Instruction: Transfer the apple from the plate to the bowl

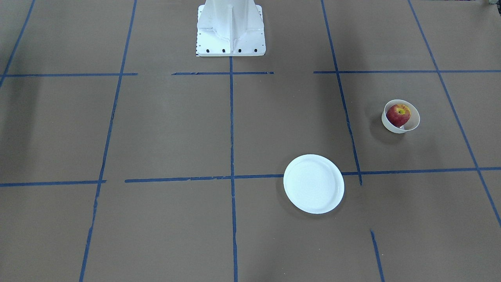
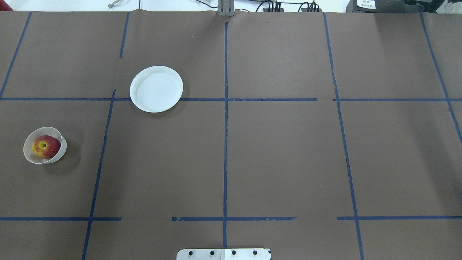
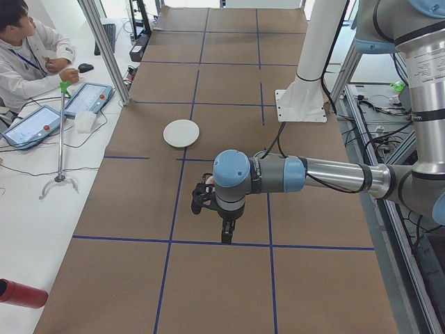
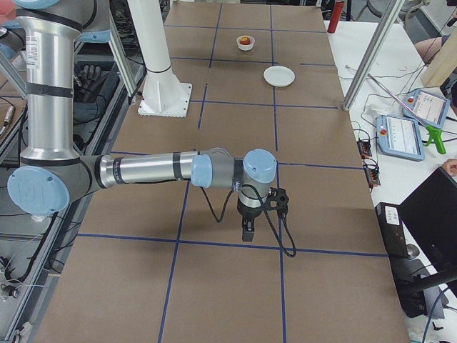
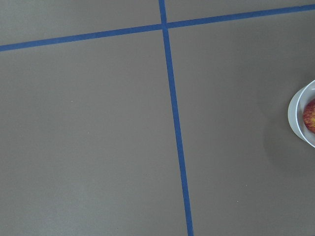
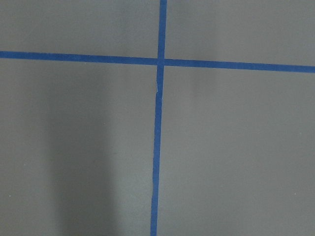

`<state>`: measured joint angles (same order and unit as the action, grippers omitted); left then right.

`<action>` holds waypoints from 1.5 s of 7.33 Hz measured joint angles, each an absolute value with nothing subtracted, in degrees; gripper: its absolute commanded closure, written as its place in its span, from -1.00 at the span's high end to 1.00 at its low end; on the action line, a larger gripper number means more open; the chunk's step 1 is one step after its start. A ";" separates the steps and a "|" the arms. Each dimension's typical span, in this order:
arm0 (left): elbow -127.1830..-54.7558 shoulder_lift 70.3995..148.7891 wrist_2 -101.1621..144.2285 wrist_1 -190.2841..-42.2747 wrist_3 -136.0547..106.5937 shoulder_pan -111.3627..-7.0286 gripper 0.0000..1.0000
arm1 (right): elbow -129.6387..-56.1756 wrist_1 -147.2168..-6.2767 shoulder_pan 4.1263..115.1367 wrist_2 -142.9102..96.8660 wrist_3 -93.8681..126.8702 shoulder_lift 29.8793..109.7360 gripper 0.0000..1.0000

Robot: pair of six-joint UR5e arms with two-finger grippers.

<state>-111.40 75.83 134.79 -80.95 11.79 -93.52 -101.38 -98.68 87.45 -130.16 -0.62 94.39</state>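
On the robot's left side, the apple [image 2: 46, 146] sits dimple-up inside the bowl [image 2: 62, 150], well apart from the bare plate [image 2: 156, 89] — the transfer looks done. The left gripper [image 3: 226, 235] hangs nearer the bowl than the right gripper [image 4: 247, 230]; both are open. Flat brown-papered table [image 2: 281, 155] — room all round.

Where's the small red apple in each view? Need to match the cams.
Front-facing: right of centre, small red apple inside the small cream-white bowl.
Overhead: far left, apple.
Exterior left: not visible.
Exterior right: top, at the far end, apple.
Left wrist: right edge, cut off, apple.
Right wrist: not in it.
Landmark: flat round white plate, empty, in all four exterior views.
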 measured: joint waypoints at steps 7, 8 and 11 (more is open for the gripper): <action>-111.76 76.67 134.68 -80.00 12.25 -93.51 1.00 | -101.37 -98.70 87.45 -130.17 -0.62 94.40 1.00; -112.03 76.61 134.62 -78.94 12.23 -93.50 1.00 | -101.39 -98.70 87.45 -130.17 -0.61 94.40 1.00; -112.94 76.83 134.46 -75.93 12.22 -93.48 1.00 | -101.41 -98.70 87.45 -130.17 -0.62 94.39 1.00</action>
<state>-112.94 76.83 134.46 -75.93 12.22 -93.48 -101.41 -98.70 87.45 -130.17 -0.62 94.39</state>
